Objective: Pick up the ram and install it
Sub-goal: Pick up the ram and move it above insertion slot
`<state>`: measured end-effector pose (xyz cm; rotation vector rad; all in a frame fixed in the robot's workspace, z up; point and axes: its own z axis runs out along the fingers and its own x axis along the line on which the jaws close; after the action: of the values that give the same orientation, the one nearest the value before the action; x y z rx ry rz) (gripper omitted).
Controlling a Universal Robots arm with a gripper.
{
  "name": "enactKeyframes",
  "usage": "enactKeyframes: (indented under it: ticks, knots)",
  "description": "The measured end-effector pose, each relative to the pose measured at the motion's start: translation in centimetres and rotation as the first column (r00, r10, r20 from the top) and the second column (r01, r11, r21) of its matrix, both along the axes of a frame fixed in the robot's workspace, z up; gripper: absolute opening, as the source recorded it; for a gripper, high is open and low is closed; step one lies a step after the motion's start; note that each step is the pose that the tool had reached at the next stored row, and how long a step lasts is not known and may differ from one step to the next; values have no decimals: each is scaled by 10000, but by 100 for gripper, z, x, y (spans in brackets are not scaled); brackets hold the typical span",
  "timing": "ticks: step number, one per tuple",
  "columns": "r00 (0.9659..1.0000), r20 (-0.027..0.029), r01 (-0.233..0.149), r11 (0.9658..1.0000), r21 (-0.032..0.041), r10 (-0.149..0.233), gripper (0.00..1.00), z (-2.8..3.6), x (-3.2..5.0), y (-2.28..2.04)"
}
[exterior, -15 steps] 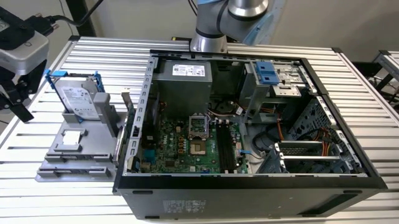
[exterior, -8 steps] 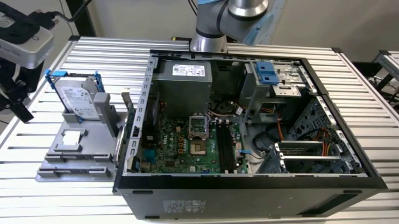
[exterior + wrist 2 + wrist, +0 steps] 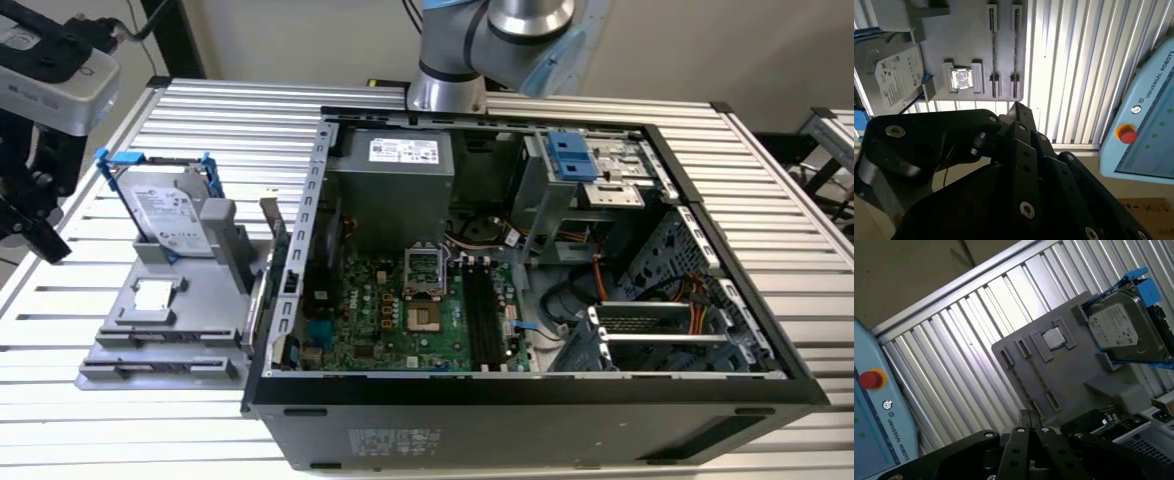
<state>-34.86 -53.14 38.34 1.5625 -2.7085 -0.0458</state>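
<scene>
Finishes around me
My claw [image 3: 1017, 106] matt black; table [image 3: 200, 110] ribbed bare metal; tray [image 3: 174, 335] dull grey plastic.

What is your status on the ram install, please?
Black gripper shut, nothing seen in it, beside the grey slotted fixture. Thin dark ram: probably one of the narrow strips in the fixture's paired slotted holders. Nothing seen blocking it.

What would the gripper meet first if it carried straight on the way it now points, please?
The gripper would probably meet the grey holder plate first, near its narrow slots, though depth is unclear.
</scene>
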Motion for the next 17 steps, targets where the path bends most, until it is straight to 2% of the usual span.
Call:
enactKeyframes:
  ticks: [3,6,10,11,14,17]
  knots:
    - [9996,23,-286,9996,-59,286,0,1,-1,6]
    - [9985,107,-531,9986,-85,532,0,0,-1,18]
    - [9959,196,-881,9960,-127,883,0,0,-1,35]
    - [9951,201,-969,9952,-126,972,0,-1,0,38]
    - [9894,203,-1435,9896,-126,1437,0,-2,0,45]
    - [9802,202,-1966,9804,-126,1969,0,-1,0,48]
